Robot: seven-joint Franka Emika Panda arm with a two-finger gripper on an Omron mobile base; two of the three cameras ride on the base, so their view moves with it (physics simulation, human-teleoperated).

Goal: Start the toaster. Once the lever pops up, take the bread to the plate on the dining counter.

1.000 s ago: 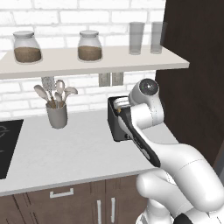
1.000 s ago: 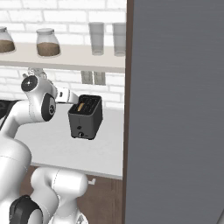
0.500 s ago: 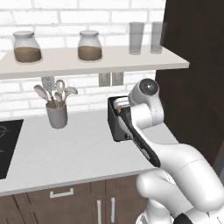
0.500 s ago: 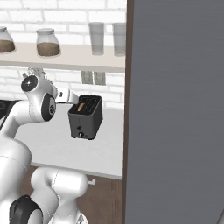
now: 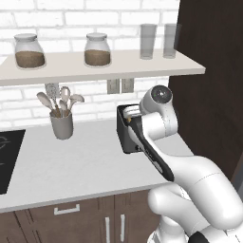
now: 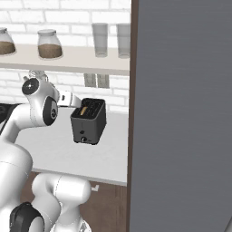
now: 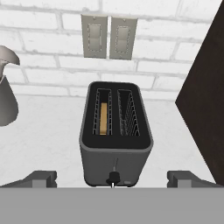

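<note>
Toaster: the dark grey toaster (image 7: 116,135) stands in the middle of the hand view, on the pale worktop (image 5: 71,166), with its narrow front face toward the camera; in the right base view it sits left of centre, and in the left base view it is at centre, half hidden by the arm.
Bread: a golden slice of bread (image 7: 103,119) sits on edge in the left-hand slot, sunk low (only its top edge shows); the right-hand slot looks empty.
Lever: a small dark lever knob (image 7: 113,178) shows low on the front face, at bottom centre of the hand view.
Gripper: the gripper (image 7: 112,179) is released, its fingertips (image 7: 41,178) spread wide at the lower left and lower right, holding nothing; the lever sits between them.
Surroundings: two wall outlets (image 7: 107,36) at upper centre; a grey utensil holder (image 5: 61,124) at left of the left base view; a dark cabinet panel (image 7: 205,96) at right.
Stage (a judgement): the toaster looks already started; waiting for the lever to pop up comes first.
Risks: with the fingers this wide, a descent could straddle the lever and miss it; a push off centre could slide or tip the light toaster backward; the cabinet panel close at right leaves little room for the arm to swing.
</note>
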